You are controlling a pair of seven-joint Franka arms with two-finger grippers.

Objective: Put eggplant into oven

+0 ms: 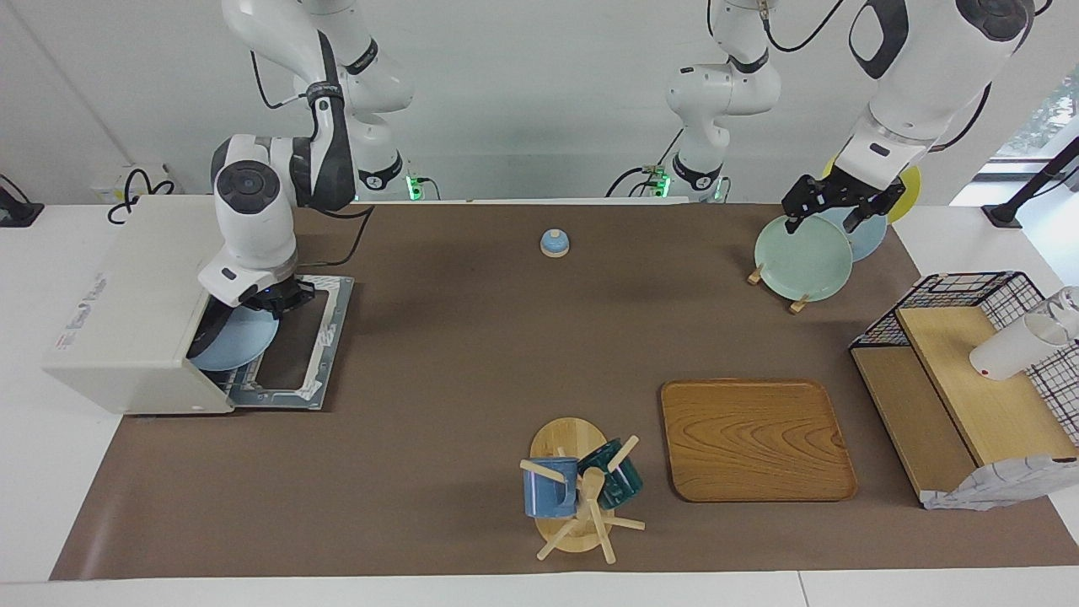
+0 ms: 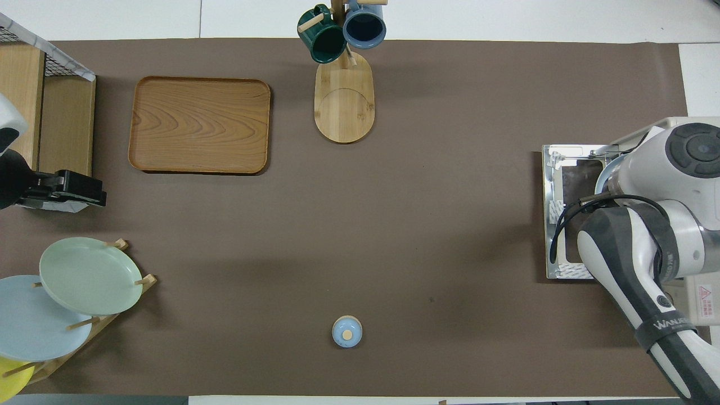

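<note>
The cream-white oven point(image 1: 126, 287) stands at the right arm's end of the table, its door point(image 1: 327, 333) folded down flat. A light blue plate point(image 1: 244, 346) lies partly inside the oven's mouth. The dark eggplant point(image 1: 205, 335) rests along the plate's inner edge, just inside the opening. My right gripper point(image 1: 261, 302) sits low over the door at the plate's rim. In the overhead view the right arm point(image 2: 664, 225) hides the eggplant, and only the door frame point(image 2: 557, 214) and a sliver of plate show. My left gripper point(image 1: 830, 217) waits open high beside the plate rack.
A rack with a green plate point(image 1: 802, 257) stands at the left arm's end, beside a wire shelf point(image 1: 969, 371) holding a white cup point(image 1: 1011, 350). Farther from the robots lie a wooden tray point(image 1: 754, 438) and a mug tree point(image 1: 577, 489). A small blue bell point(image 1: 554, 243) sits near the robots.
</note>
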